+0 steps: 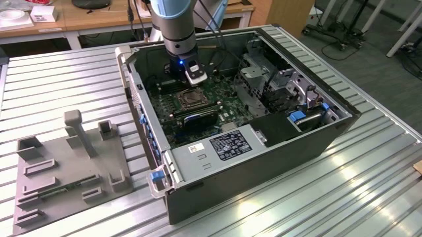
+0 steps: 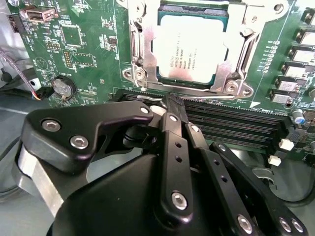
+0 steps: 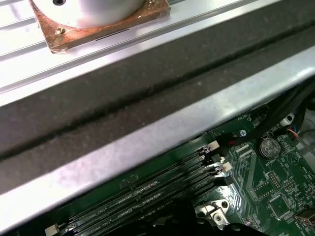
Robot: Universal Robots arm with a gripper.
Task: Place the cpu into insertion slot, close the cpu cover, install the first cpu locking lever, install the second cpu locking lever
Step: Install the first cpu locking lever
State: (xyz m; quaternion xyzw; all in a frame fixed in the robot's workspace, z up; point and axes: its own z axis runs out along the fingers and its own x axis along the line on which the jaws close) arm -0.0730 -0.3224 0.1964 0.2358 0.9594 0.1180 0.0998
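Cpu [image 2: 189,49] sits in insertion slot [image 2: 193,11] at far end of second wrist view, w/ cpu cover [image 2: 239,54] lying flat around it. Near to far there: pincer [image 2: 173,104] in foreground, fingers [image 2: 170,142] together, nothing btwn them. Its tips are at the black memory slots [image 2: 231,123], just beside slot's metal rim; can't tell if touching. Beyond is the green motherboard [image 2: 83,44]. Exterior view: grey fixture plate [image 1: 66,173] nearest on ribbed surface [image 1: 66,84], then open PC case [image 1: 264,163], w/ arm [image 1: 173,24] reaching down into it, pincer above board close to the slot.
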